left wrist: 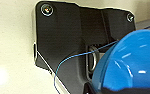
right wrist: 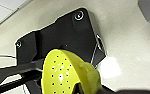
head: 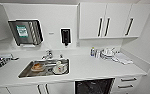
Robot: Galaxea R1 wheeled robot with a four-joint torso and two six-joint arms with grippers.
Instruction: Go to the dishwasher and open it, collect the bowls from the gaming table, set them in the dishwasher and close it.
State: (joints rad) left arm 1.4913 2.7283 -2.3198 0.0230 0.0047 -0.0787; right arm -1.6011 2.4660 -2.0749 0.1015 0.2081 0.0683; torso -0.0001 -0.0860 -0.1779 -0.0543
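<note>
The dishwasher sits under the white counter, right of the sink, and its dark interior shows in the head view. The bright blue bowl looms large in the left wrist view, above a pale floor, with my left gripper shut on its rim. In the right wrist view the yellow-green bowl, dotted with small holes, hangs tilted over the floor, and my right gripper is shut on its edge. The gaming table is out of view.
A steel sink holds dishes beside a tap. Cups, bottles and a cloth stand at the counter's back right. White wall cabinets hang above. Drawers flank the dishwasher on the right.
</note>
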